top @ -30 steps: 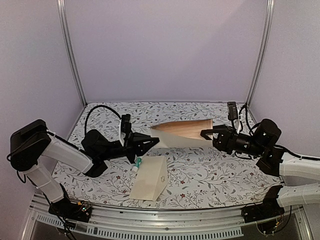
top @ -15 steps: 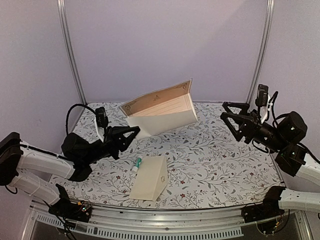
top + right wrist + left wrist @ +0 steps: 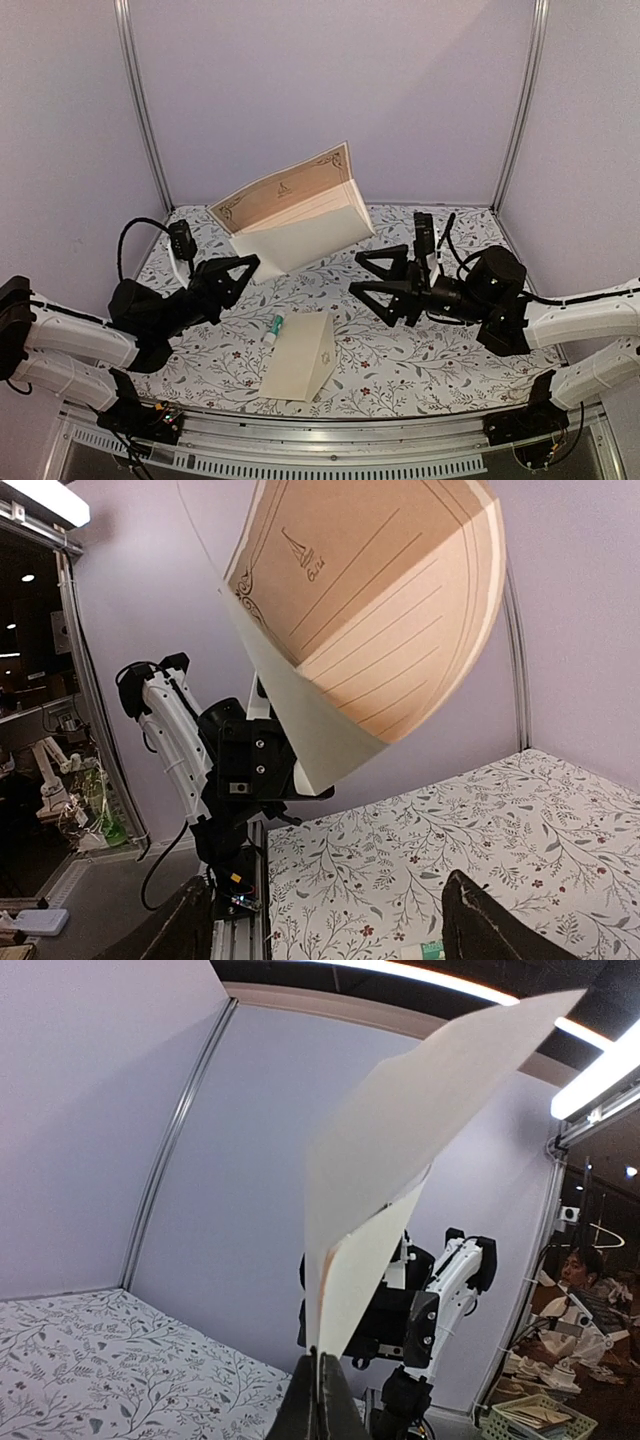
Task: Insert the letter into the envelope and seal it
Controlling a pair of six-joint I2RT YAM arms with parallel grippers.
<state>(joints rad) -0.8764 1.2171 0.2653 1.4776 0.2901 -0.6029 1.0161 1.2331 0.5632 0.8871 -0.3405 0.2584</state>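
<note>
While left fingers (image 3: pixel 238 266) pinch the letter (image 3: pixel 300 205) by one corner above the envelope (image 3: pixel 300 360) | our right fingers (image 3: pixel 380 257) spread | we risk a slip

The letter (image 3: pixel 290 200): tan face, dark ornamental border, dark ruled lines; reverse plain cream. The envelope (image 3: pixel 300 368): cream, one faint small emblem. The table cover (image 3: pixel 420 360): white, grey leafy vine print, scattered small red flowers. The walls (image 3: pixel 330 80): pale lilac. The small tube (image 3: pixel 274 331): white and green. The left gripper (image 3: pixel 245 265) and right gripper (image 3: pixel 356 275): black.
</note>
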